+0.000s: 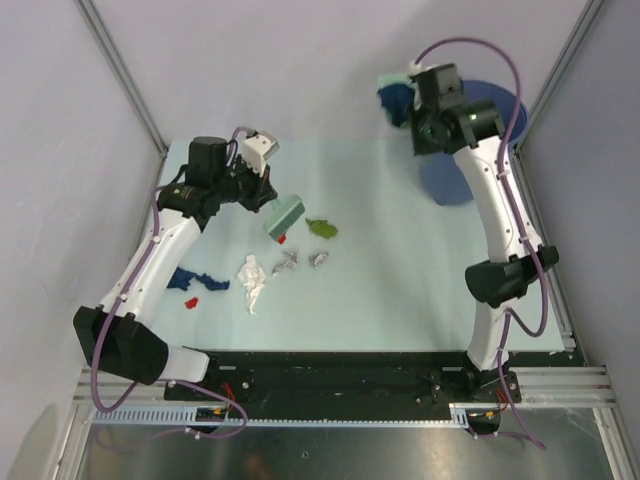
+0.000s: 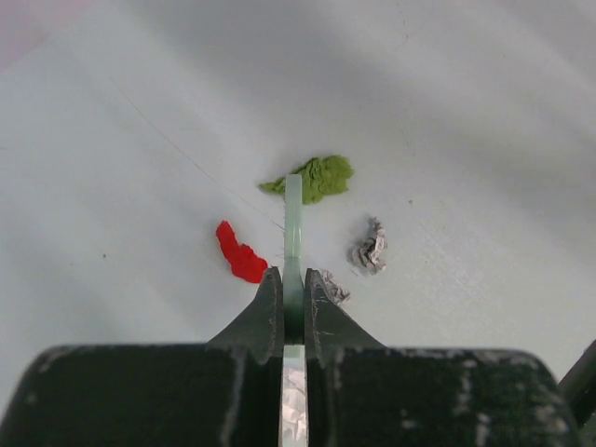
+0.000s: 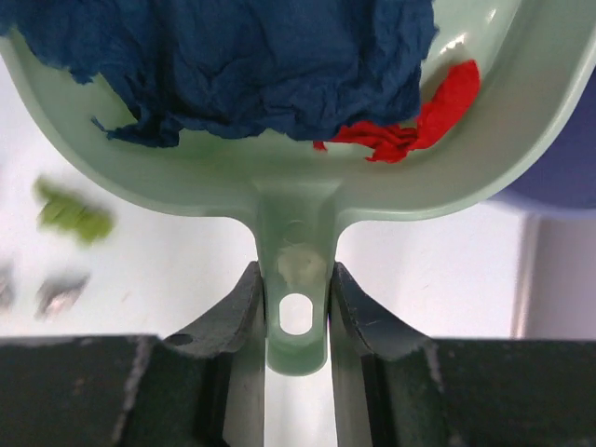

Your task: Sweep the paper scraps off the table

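Observation:
My left gripper [image 1: 258, 192] is shut on the pale green hand brush [image 1: 284, 215], held edge-on in the left wrist view [image 2: 293, 223] over the table [image 1: 400, 290]. Paper scraps lie near it: a green one [image 1: 322, 228] [image 2: 319, 177], a red one [image 1: 283, 239] [image 2: 239, 253], grey ones [image 1: 318, 259] [image 2: 371, 250], a white one [image 1: 253, 280], a dark blue one [image 1: 198, 280] and a small red one [image 1: 190, 301]. My right gripper [image 1: 418, 100] is shut on the handle of the pale green dustpan [image 3: 296, 307], raised by the blue bucket [image 1: 470, 150]. The pan holds dark blue [image 3: 242, 65] and red [image 3: 419, 121] scraps.
Grey frame posts [image 1: 120, 75] stand at the back corners and the black front rail [image 1: 330, 375] runs along the near edge. The blue bucket stands at the table's back right, under the right arm.

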### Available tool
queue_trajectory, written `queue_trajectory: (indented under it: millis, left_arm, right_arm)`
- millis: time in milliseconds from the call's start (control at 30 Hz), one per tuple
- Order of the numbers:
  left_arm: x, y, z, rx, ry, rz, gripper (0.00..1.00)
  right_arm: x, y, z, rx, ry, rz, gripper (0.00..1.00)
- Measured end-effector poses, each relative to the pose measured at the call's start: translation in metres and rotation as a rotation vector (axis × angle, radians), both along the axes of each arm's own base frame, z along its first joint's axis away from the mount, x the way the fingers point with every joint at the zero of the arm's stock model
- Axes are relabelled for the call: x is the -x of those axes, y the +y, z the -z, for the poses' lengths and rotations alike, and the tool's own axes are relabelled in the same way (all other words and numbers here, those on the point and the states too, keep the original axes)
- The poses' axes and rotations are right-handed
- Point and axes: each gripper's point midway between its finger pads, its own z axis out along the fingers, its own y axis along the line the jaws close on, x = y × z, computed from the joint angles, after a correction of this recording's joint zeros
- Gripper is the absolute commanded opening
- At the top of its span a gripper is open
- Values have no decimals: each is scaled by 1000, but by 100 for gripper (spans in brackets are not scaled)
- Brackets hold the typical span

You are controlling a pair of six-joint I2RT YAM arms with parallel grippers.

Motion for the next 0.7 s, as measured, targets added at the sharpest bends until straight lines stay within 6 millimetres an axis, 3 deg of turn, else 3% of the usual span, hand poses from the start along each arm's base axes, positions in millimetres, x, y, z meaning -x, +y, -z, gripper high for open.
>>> queue_trajectory:
  millis: [67, 233, 333, 500, 700]
  left_arm:
    - [2, 1, 5, -3, 11, -1, 0]
    - [7, 3, 8, -5, 16, -2, 0]
    - [9, 3, 4, -2, 7, -2, 0]
    - [13, 4, -2, 0, -15, 0, 0]
    - [15, 5, 0, -5, -13, 3, 0]
  right_arm:
    - [-28, -28, -19, 33, -96, 75, 0]
    - [-55, -128, -42, 258, -215, 276, 0]
    - [-63, -173, -54, 483, -282, 329, 0]
    - [-79, -208, -75, 883, -361, 251, 0]
    - [-90, -252, -72, 1364, -271, 112, 0]
